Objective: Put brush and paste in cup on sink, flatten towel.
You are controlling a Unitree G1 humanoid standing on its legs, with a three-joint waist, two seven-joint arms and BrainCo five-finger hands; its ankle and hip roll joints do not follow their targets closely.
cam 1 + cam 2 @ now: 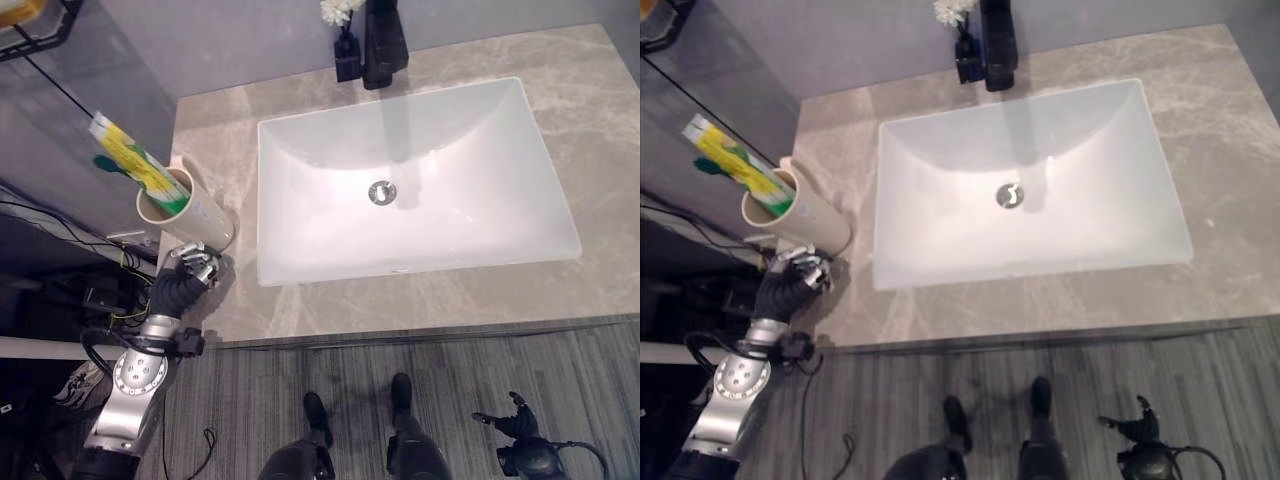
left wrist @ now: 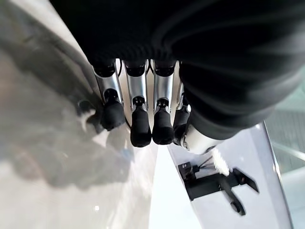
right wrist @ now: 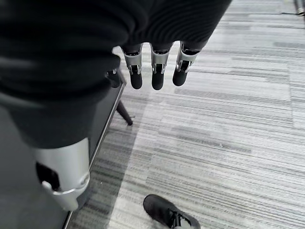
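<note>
A beige cup (image 1: 190,210) stands on the grey stone counter (image 1: 600,110), just left of the white sink (image 1: 300,150). A yellow, green and white toothpaste tube (image 1: 135,160) leans out of the cup to the left. Beside the tube a green brush end (image 1: 108,163) also pokes out of the cup. My left hand (image 1: 190,275) rests at the counter's front left corner, right below the cup's base, fingers (image 2: 140,119) curled shut and holding nothing. My right hand (image 1: 518,420) hangs low at the right above the floor, fingers (image 3: 155,71) straight and empty.
A black faucet (image 1: 383,45) rises behind the sink, with a small black vase of white flowers (image 1: 346,50) to its left. A black wire rack (image 1: 40,25) hangs at the far upper left. Bare counter stretches to the right of the basin.
</note>
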